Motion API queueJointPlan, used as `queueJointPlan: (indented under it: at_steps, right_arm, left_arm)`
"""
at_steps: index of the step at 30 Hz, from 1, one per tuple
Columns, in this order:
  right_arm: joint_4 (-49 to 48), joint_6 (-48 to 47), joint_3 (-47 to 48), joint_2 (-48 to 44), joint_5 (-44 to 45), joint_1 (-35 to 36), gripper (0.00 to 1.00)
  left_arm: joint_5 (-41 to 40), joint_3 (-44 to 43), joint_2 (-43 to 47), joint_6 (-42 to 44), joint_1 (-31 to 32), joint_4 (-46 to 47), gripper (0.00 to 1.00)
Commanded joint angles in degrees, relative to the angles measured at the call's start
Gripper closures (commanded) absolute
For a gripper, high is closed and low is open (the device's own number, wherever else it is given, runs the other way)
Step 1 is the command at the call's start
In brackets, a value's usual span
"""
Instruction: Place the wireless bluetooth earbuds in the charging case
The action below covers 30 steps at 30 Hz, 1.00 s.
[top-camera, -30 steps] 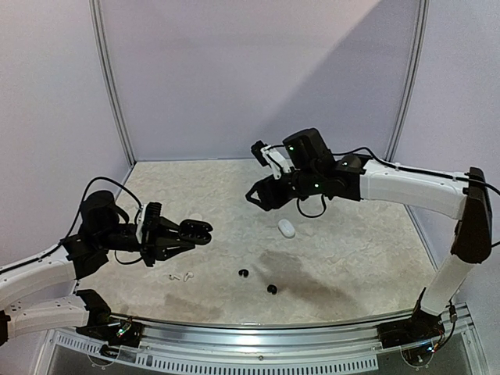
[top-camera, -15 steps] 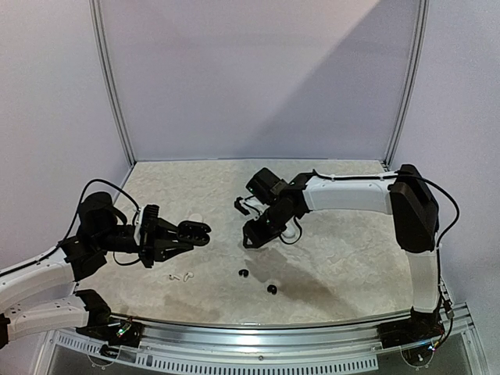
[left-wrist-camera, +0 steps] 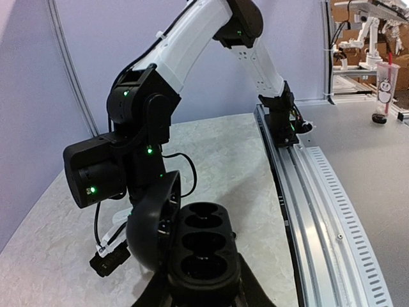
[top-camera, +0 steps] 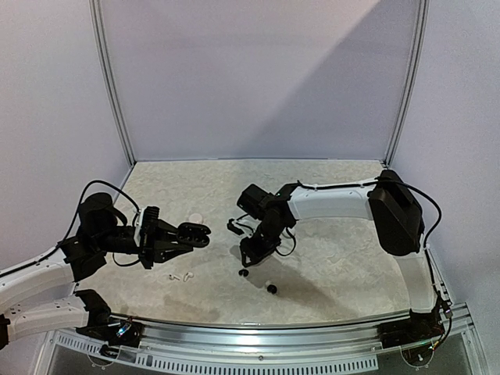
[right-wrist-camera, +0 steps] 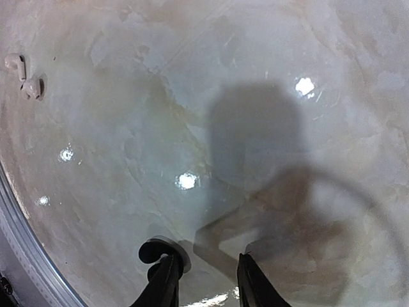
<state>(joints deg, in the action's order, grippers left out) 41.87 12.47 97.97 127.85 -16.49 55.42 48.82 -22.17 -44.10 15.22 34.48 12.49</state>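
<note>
My left gripper point(top-camera: 176, 237) is shut on an open black charging case point(top-camera: 193, 232), held above the table. In the left wrist view the case point(left-wrist-camera: 203, 246) shows empty sockets, with its lid point(left-wrist-camera: 148, 224) swung left between my fingers point(left-wrist-camera: 203, 298). My right gripper point(top-camera: 248, 261) points down at the table, open. One black earbud point(right-wrist-camera: 152, 251) lies against the outer side of its left finger point(right-wrist-camera: 167, 284), and nothing sits in the gap point(right-wrist-camera: 208, 261). That bud point(top-camera: 243, 273) and a second black earbud point(top-camera: 272, 288) lie near the front. Two white earbuds point(top-camera: 178, 276) point(right-wrist-camera: 24, 75) lie left of them.
A small pale object point(top-camera: 195, 219) lies just behind the held case. A metal rail point(top-camera: 266, 332) runs along the near table edge. Walls close the back and sides. The right arm point(left-wrist-camera: 144, 137) reaches low across the middle of the table.
My right arm has swung down and toward the front left, from high over the table to just above the black earbud, and its jaws have narrowed. The left arm has held still.
</note>
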Motion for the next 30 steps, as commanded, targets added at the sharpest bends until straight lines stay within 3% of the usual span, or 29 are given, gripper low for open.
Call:
queueJointPlan:
  at_steps: [1, 17, 24, 30]
  right_arm:
    - [1.77, -1.28, 1.25, 2.01, -1.55, 0.88, 0.69]
    - [3.78, -1.88, 1.06, 1.51, -3.74, 2.52, 0.75]
    - [3.73, -1.81, 1.16, 1.44, -4.91, 2.71, 0.90]
    - [3.85, -1.41, 0.92, 1.43, -6.50, 2.84, 0.92]
  left_arm:
    - [0.20, 0.86, 0.54, 0.62, 0.85, -0.63, 1.00]
    - [0.12, 0.50, -0.02, 1.44, 0.85, -0.73, 1.00]
    - [0.10, 0.61, 0.37, 1.78, 0.85, -1.62, 1.00]
    - [0.05, 0.59, 0.46, 2.05, 0.85, -1.95, 1.00]
